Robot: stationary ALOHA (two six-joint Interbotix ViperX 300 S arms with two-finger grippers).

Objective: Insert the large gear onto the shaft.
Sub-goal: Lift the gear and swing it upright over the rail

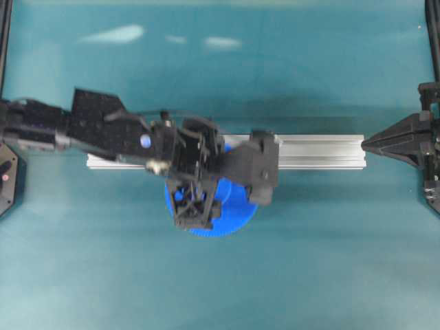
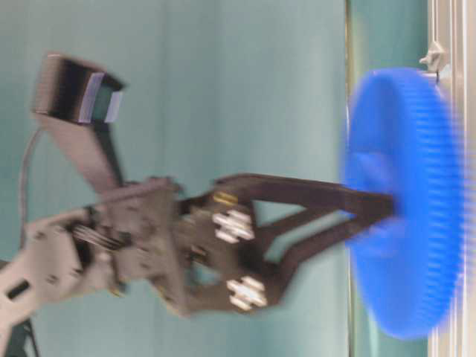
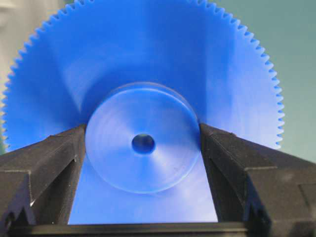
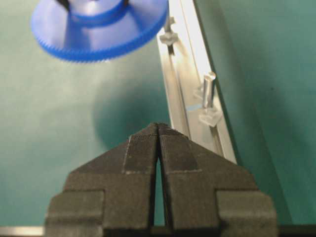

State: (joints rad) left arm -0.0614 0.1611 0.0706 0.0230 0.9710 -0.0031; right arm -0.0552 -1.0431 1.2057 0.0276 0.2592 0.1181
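Observation:
The large gear [image 3: 148,59] is a bright-blue toothed disc. My left gripper [image 3: 142,129] is shut on its raised hub [image 3: 143,163], one finger on each side, with the centre hole showing between them. In the overhead view the left gripper [image 1: 192,205] holds the gear [image 1: 232,214] flat, beside the rail's near side. The right wrist view shows the gear [image 4: 98,34] lifted above the mat, with its shadow below. The shaft [image 4: 209,90] stands upright on the rail, clear, with clear blocks at its base. My right gripper [image 4: 158,127] is shut and empty, at the right edge [image 1: 368,144].
An aluminium rail [image 1: 323,152] lies across the middle of the teal mat. A second, shorter clear peg [image 4: 169,30] stands on the rail close to the gear's rim. It also shows in the table-level view [image 2: 435,56]. The left wrist camera block [image 1: 265,172] overhangs the rail.

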